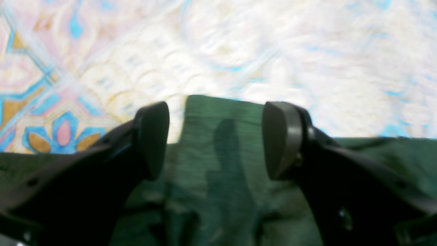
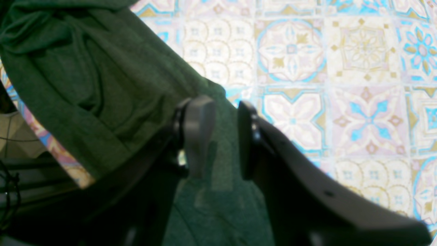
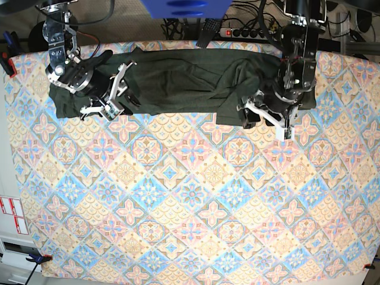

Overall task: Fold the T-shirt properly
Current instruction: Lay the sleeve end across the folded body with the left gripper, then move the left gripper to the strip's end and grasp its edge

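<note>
The dark green T-shirt (image 3: 178, 83) lies bunched in a long band along the table's far edge. My left gripper (image 3: 265, 122) hangs over its right end. In the left wrist view that gripper (image 1: 215, 140) is partly open, and a folded tab of the T-shirt (image 1: 205, 112) lies flat below the gap, untouched. My right gripper (image 3: 116, 92) is over the shirt's left end. Its jaws (image 2: 225, 136) stand a little apart above the hem of the T-shirt (image 2: 85, 78), and a finger's shadow falls on the cloth beneath.
The table wears a patterned tile cloth (image 3: 190, 196). Behind the far edge lie a power strip and cables (image 3: 249, 31) and a blue object (image 3: 184, 7). A clamp (image 3: 6, 62) grips the table's left edge.
</note>
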You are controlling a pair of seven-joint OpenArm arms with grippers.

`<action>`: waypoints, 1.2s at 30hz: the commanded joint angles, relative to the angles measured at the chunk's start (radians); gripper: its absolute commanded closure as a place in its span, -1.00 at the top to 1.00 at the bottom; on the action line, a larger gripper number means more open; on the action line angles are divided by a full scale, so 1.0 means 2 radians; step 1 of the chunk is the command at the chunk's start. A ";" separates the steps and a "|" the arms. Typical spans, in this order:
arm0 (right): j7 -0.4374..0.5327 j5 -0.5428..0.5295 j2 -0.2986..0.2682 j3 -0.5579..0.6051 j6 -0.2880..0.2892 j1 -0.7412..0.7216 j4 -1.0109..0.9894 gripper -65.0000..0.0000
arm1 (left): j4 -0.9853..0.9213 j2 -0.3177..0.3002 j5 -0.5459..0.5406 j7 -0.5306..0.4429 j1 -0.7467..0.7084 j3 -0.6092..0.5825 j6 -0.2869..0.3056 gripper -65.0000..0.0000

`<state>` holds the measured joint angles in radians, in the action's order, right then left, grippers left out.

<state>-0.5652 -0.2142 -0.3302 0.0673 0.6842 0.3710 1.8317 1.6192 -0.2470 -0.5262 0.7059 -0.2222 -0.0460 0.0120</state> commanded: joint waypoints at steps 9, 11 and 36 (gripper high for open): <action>0.012 -0.008 -0.005 -0.002 0.001 -0.003 0.007 -0.53 | -0.102 0.013 -0.003 -0.011 0.052 0.000 0.004 0.34; 0.012 -0.008 -0.005 -0.002 0.001 -0.003 0.007 -0.53 | -0.112 0.021 -0.003 -0.011 0.054 -0.010 0.005 0.34; 0.012 -0.008 -0.005 -0.002 0.001 -0.003 0.007 -0.53 | -0.001 0.015 -0.004 -0.012 0.000 -0.053 0.005 -1.00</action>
<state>-0.5659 -0.2134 -0.3298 0.0673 0.6842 0.3672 1.8317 1.5967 -0.2108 -0.5312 0.7044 -0.2348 -0.1593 0.0223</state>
